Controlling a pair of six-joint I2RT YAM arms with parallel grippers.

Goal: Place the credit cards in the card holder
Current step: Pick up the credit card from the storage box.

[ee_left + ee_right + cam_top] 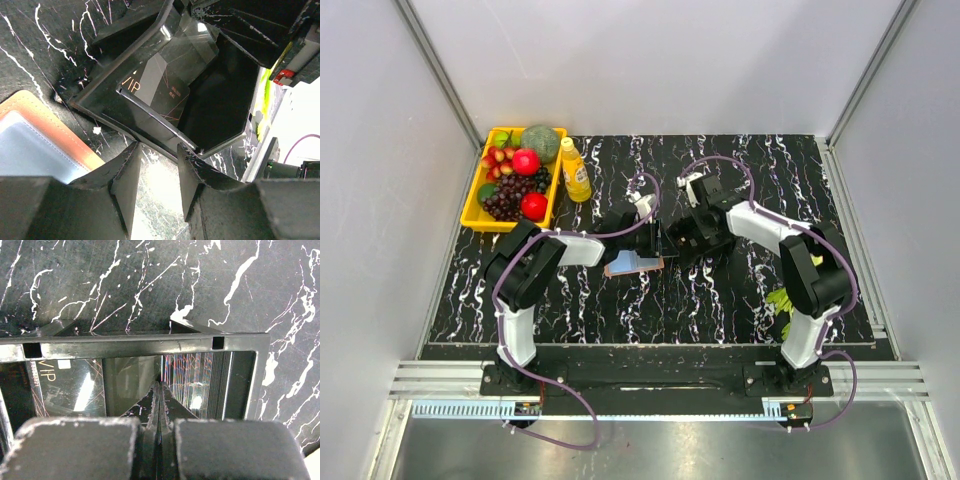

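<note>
The tan-brown card holder (618, 271) lies open on the marble table, with its pale bluish inside showing. Both also show at the lower left of the left wrist view, the holder's edge (65, 134) and its inside (27, 147). A black open box (705, 243) sits just right of it. It holds a dark glossy "VIP" card (160, 85) (65, 382) and a dark striped card (210, 382). My left gripper (648, 240) (159, 162) is open and empty above the box's near corner. My right gripper (686, 236) (160, 385) is shut, tips down inside the box between the two cards.
A yellow tray (472, 205) of fruit stands at the back left, with an orange juice bottle (575, 170) beside it. A green object (780, 300) lies by the right arm. The box's rim (135, 342) stands across in front of my right fingers.
</note>
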